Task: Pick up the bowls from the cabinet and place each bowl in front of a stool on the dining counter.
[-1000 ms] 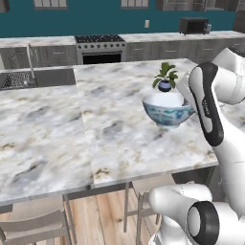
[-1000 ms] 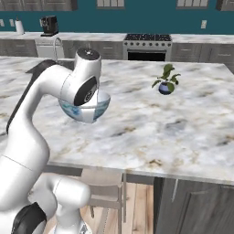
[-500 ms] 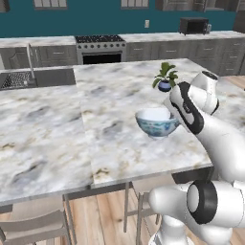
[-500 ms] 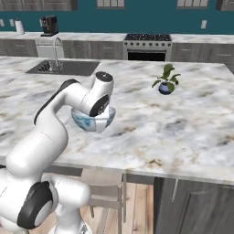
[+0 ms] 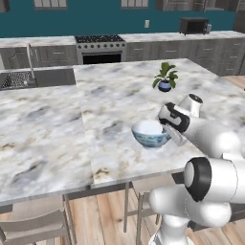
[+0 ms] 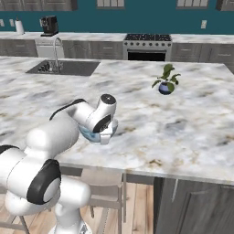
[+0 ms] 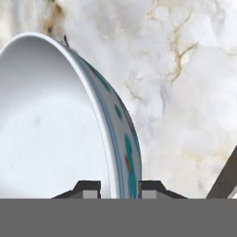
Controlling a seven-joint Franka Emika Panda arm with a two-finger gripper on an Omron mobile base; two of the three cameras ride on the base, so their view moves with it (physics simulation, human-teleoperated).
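On the tabletop (image 5: 110,103) edge, my pincer (image 7: 119,187) pinches the bowl (image 5: 150,133) rim; I'd seat it flat (above a stool (image 5: 143,184)) before releasing.

The arm is reaching low and forward, elbow bent, wrist turned down. The gripper (image 7: 119,189) is pinching the bowl (image 5: 150,133) by its rim, one finger (image 7: 88,189) sitting inside the wall, the other outside, jaws drawn in narrow around it.
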